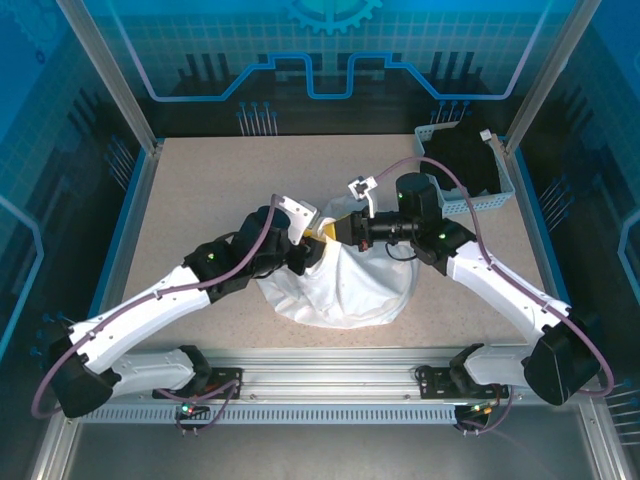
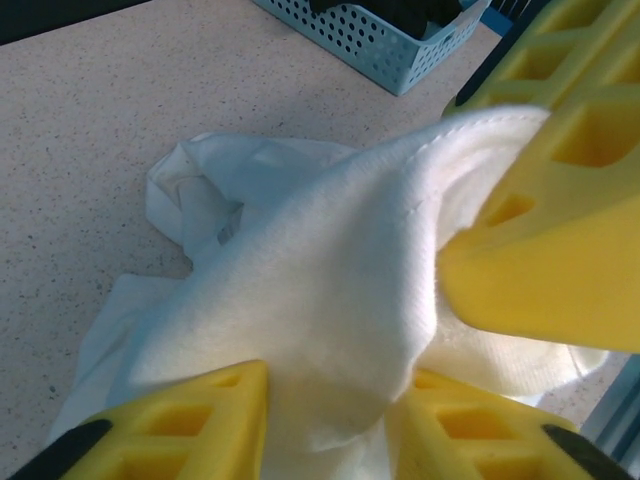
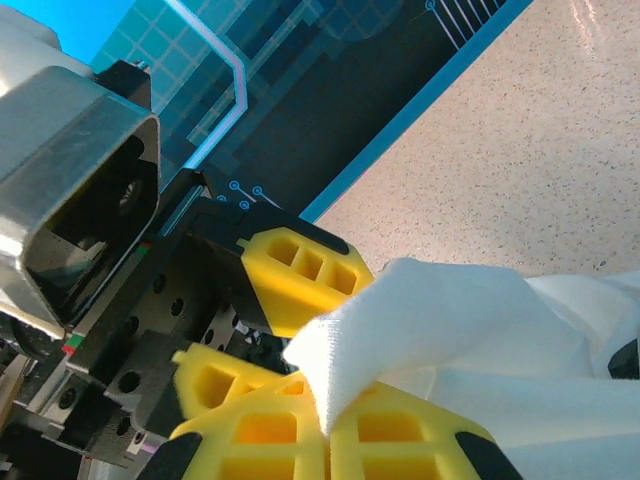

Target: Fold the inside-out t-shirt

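The inside-out t-shirt (image 1: 345,290) lies crumpled in a white heap at mid-table, with one part lifted up to both grippers. My left gripper (image 1: 308,246) reaches in from the left and is still open but closing, with the white cloth (image 2: 300,260) loose between its yellow fingers (image 2: 200,420). My right gripper (image 1: 335,231) comes in from the right and meets it nose to nose. Its yellow fingers (image 3: 420,440) are shut on a thin corner of the t-shirt (image 3: 470,330). The right gripper's fingers (image 2: 540,270) press against the same fold, right beside my left gripper (image 2: 330,410).
A light blue perforated basket (image 1: 505,190) stands at the back right corner with a black garment (image 1: 462,155) in it; the basket (image 2: 370,40) is also in the left wrist view. Bare speckled tabletop (image 1: 200,190) lies left and behind the shirt. Blue rails edge the table.
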Motion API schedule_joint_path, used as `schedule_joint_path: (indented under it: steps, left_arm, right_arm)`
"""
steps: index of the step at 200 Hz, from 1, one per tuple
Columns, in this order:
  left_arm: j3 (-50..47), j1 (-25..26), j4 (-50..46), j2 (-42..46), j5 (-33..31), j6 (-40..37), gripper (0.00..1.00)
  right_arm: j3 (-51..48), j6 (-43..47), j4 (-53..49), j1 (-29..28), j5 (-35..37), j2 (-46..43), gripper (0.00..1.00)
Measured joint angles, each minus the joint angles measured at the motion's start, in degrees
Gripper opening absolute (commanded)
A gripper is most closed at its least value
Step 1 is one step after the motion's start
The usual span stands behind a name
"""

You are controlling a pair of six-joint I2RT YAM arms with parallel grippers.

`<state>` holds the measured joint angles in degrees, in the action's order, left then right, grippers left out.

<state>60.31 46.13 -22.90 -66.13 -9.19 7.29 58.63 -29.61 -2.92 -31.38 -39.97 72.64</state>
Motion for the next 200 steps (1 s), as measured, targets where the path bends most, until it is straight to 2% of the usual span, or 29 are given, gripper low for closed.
schedule_joint_path:
  steps: [54,85,136,169,200]
  left_arm:
    - [0.0,-0.48,0.04,-0.17,0.0,0.04,0.0]
    - [-0.13,-2.08,0.07,1.57,3.96,0.31,0.0]
    - [-0.85,-7.63,0.59,8.09,19.82,3.52,0.0]
    - [-1.2,-12.92,5.64,11.37,32.33,10.99,0.0]
    - [-1.14,-13.86,11.32,10.14,39.8,18.82,0.0]
  right_arm:
    - [0.0,2.1,-2.19,0.61,0.09,-0.35,0.0]
    - [1.68,6.56,-6.78,1.18,0.79,-1.07,0.0]
    - [6.45,16.15,-15.43,1.36,3.21,-2.25,0.0]
    - [10.4,21.66,-20.81,-0.42,10.6,-2.89,0.08]
    - [11.41,23.17,-22.18,-4.31,21.38,-3.1,0.18]
